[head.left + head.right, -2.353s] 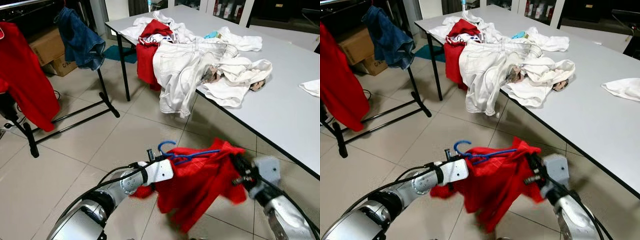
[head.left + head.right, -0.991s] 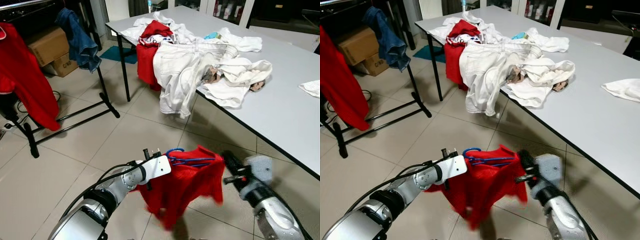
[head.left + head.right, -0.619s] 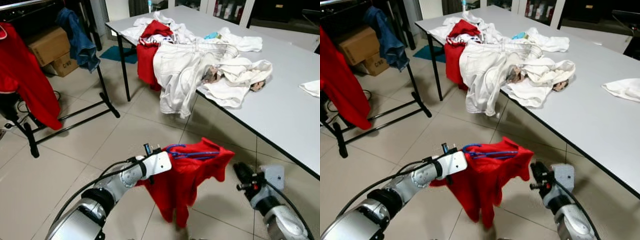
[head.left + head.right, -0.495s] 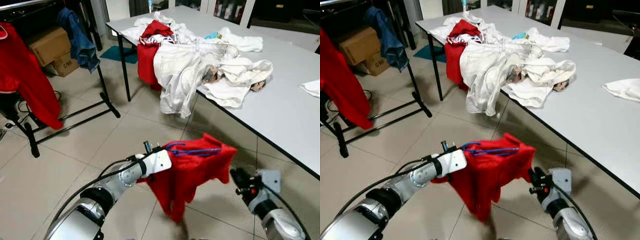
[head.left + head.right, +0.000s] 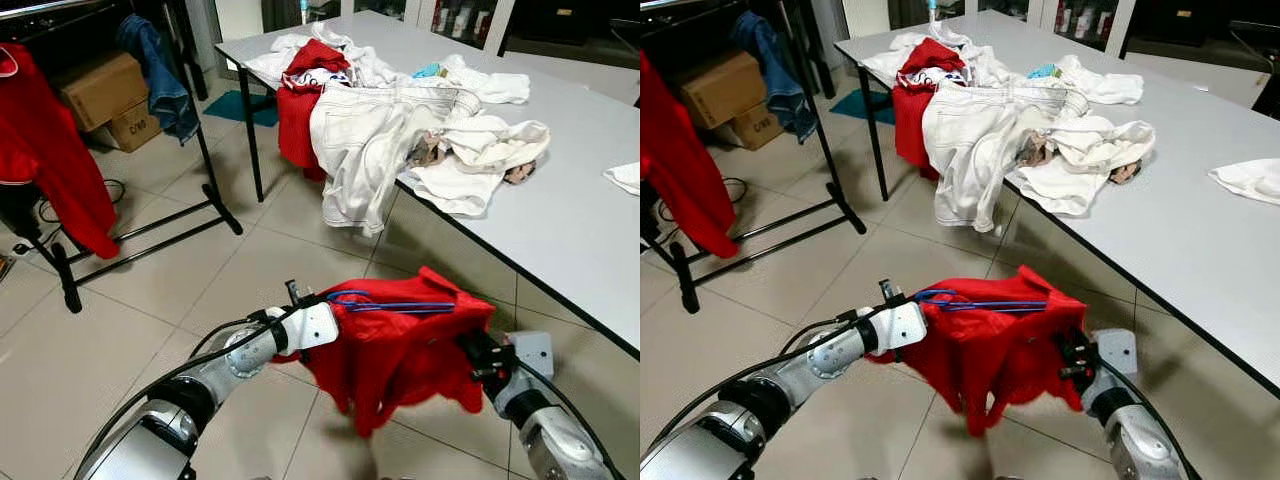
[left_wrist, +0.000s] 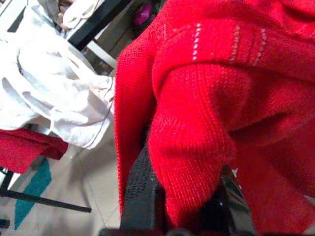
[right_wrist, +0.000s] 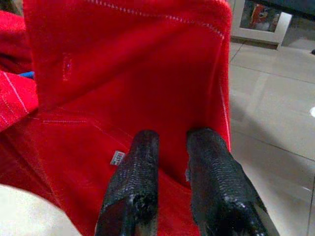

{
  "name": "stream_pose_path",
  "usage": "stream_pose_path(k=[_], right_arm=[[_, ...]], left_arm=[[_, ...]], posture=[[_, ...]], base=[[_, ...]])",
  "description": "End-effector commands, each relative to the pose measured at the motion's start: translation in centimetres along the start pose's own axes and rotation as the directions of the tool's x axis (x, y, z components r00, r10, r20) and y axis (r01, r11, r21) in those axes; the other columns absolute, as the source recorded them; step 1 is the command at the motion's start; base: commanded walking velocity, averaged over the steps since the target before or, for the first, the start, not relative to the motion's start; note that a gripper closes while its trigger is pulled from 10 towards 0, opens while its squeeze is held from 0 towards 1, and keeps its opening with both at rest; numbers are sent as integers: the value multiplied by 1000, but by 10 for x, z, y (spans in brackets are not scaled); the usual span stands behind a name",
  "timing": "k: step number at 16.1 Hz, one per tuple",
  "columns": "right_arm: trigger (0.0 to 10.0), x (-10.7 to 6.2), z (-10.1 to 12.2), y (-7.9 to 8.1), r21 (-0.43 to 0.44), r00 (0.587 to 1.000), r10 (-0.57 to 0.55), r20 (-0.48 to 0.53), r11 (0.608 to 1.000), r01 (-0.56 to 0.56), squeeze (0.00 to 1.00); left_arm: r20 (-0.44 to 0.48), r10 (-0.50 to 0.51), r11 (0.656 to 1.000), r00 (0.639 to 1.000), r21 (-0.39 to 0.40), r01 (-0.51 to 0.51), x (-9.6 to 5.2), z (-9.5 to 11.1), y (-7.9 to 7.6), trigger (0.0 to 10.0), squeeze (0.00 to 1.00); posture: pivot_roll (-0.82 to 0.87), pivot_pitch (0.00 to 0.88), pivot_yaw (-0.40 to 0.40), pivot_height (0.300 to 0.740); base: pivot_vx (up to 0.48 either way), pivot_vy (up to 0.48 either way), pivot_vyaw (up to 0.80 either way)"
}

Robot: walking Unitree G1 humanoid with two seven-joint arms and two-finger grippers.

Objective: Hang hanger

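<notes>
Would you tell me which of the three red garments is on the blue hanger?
The red sweater stretched between both grippers over the floor carries the blue hanger; the others hang on the rack and lie on the table.

A bright red knit sweater (image 5: 400, 345) with faint pale stitch lines hangs on a blue hanger (image 5: 385, 304), beside black gripper fingers (image 7: 135, 172) and silver arms. White and cream clothes (image 5: 400, 125), one red garment (image 5: 300, 100) and a turquoise scrap lie on a pale grey table (image 5: 570, 220). A red top (image 5: 45, 150) and blue denim (image 5: 155, 75) hang on a black rack (image 5: 210, 190) over beige tiles.
</notes>
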State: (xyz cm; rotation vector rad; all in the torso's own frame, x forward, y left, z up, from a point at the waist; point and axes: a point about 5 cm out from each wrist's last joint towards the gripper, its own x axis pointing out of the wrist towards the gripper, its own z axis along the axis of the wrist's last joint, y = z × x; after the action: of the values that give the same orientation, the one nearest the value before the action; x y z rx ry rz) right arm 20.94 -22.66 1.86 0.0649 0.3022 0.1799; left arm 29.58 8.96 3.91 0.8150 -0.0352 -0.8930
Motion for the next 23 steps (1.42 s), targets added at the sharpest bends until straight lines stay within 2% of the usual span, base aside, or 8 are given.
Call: stream_pose_path(k=[1, 13, 14, 15, 16, 20, 22, 23], right_arm=[[10000, 1, 2, -1, -14, 1000, -3, 8, 1000, 3, 0], [10000, 1, 2, -1, -14, 1000, -3, 8, 1000, 3, 0], [10000, 1, 3, -5, -57, 1000, -17, 18, 998, 18, 0], [10000, -25, 12, -5, -79, 989, -40, 141, 996, 52, 0], [10000, -37, 18, -4, -95, 979, -52, 197, 993, 72, 0], [10000, -38, 25, -6, -129, 961, -113, 252, 981, 149, 0], [10000, -40, 22, 3, -115, 968, -71, 243, 988, 101, 27], [10000, -39, 20, 8, -106, 973, -38, 227, 992, 63, 753]], left_arm=[[28, 26, 1000, 999, -12, -26, 0, 3, 5, 10000, 0], [28, 26, 1000, 999, -12, -26, 0, 3, 5, 10000, 0], [39, 14, 1000, 999, -11, -14, -4, 1, 4, 10000, 0], [-6, 24, 999, 1000, -38, -24, -19, -15, 10, 10000, 0], [-33, 35, 998, 999, -51, -36, -24, -22, 13, 10000, 0], [-41, 37, 997, 998, -61, -39, -26, -24, 9, 10000, 0], [-35, 36, 997, 999, -66, -38, -26, -24, 9, 10000, 0], [-34, 36, 997, 999, -67, -38, -26, -24, 10, 10000, 0]], posture=[[-146, 0, 48, 740], [-146, 0, 48, 740], [-146, 0, 48, 740], [-180, 0, 68, 740], [-179, 0, 66, 740], [-172, 0, 59, 740], [-172, 0, 59, 740], [-178, 0, 65, 740]], base=[[0, 0, 0], [0, 0, 0], [0, 0, 0], [0, 0, 0], [0, 0, 0], [0, 0, 0], [0, 0, 0], [0, 0, 0]])
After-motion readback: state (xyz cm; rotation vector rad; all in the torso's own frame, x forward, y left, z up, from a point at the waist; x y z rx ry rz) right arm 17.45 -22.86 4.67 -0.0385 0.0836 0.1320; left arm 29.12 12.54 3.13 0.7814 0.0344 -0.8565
